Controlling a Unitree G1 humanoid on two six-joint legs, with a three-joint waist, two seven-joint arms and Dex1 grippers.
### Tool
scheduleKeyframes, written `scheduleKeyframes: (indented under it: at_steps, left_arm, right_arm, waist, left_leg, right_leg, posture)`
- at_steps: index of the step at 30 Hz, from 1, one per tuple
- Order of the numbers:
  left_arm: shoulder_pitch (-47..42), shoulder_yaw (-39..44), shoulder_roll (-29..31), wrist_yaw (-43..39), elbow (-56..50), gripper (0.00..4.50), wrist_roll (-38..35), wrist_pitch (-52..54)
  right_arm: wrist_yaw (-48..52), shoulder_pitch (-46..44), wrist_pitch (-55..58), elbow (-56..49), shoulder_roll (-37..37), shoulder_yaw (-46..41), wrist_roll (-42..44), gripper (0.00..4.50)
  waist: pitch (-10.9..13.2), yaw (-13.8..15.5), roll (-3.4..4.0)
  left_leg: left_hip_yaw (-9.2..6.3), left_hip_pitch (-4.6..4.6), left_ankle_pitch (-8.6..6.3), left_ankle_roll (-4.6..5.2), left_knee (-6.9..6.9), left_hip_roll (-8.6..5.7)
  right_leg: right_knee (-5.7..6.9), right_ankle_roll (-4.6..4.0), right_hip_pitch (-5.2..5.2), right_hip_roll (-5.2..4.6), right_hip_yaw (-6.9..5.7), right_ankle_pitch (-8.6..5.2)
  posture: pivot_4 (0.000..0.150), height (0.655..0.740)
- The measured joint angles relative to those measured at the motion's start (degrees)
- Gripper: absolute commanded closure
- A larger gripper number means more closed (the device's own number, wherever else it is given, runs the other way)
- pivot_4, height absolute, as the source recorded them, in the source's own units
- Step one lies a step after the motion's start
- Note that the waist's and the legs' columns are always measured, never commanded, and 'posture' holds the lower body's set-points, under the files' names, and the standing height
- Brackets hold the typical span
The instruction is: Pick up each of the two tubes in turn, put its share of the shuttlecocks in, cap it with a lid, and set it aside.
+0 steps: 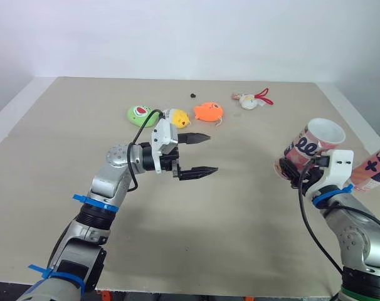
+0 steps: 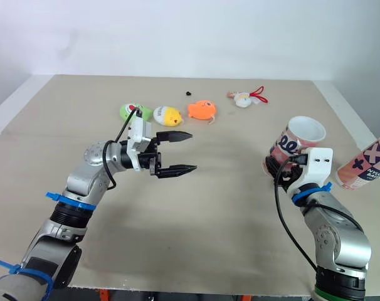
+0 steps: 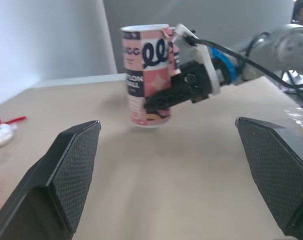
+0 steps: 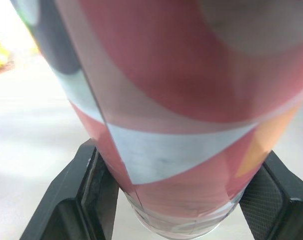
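1. While the R gripper (image 1: 292, 169) grips one tube (image 1: 315, 141) low on its body, over the right side of the table (image 1: 240, 219), the L gripper (image 1: 212, 152) hangs in the air over the table's middle, holding nothing.
2. R fingers (image 4: 94, 195): one each side of the tube's lower part, pressed against its wall, so closed on it.
3. Held tube: pink and white w/ dark lettering, open white mouth facing up, leaning a bit away from the robot. Its base looks at or just above the tabletop; can't tell from these angles if it touches.
4. L fingers (image 3: 71, 170): spread wide, a big gap btw them, tips pointing toward the robot's right, i.e. toward the held tube. Well apart from it.
5. Second tube (image 2: 365, 162): similar pink print w/ dark crosses, tilted, out by the table's right edge, just beyond the R gripper's white housing. Its upper end is cut off by the frame edge.
6. Far side of the table, a row of small toys, none touching either gripper:
   - green toy (image 1: 140, 113), leftmost
   - yellow toy (image 1: 177, 117), just beside the green one, partly behind the L gripper's white mount
   - orange toy (image 1: 209, 111), near the yellow one
   - white toy w/ red strap (image 1: 249, 100), further right and further back
   - small black bit (image 1: 193, 95), behind the orange toy, too small to ID
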Motion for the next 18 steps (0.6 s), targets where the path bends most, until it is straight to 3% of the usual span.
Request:
scheduleKeyframes:
  at_steps: [15,16,18]
  left_arm:
    - [0.0,-0.8,-0.6,4.5,0.1,0.00,1.7,4.8]
    - [0.0,-0.8,-0.6,4.6,0.1,0.00,1.7,4.8]
    - [0.2,-0.9,-0.7,4.6,0.1,0.00,1.7,4.8]
  right_arm:
    - [-6.5,-2.7,-3.4,10.4,-1.8,-2.4,-6.6,1.18]
    - [-6.5,-2.8,-3.4,10.6,-1.7,-2.8,-6.4,0.57]
    - [-5.6,-2.7,-3.1,11.0,-1.0,-3.1,-5.3,0.08]
  waist:
    - [0.0,0.2,0.01]
    - [0.0,0.2,0.01]
    - [0.0,0.1,0.01]
  left_leg:
    - [0.04,0.04,0.03,0.03,0.04,-0.06]
    - [0.05,0.04,0.03,0.03,0.04,-0.06]
    - [0.06,0.04,0.03,0.03,0.04,-0.05]
  right_leg:
    - [-0.01,0.07,0.09,-0.01,0.12,0.03]
    - [-0.01,0.07,0.09,-0.01,0.13,0.03]
    - [-0.01,0.07,0.07,0.01,0.16,0.03]
  posture:
    - [0.150,0.7400]
    - [0.150,0.7400]
    - [0.150,0.7400]
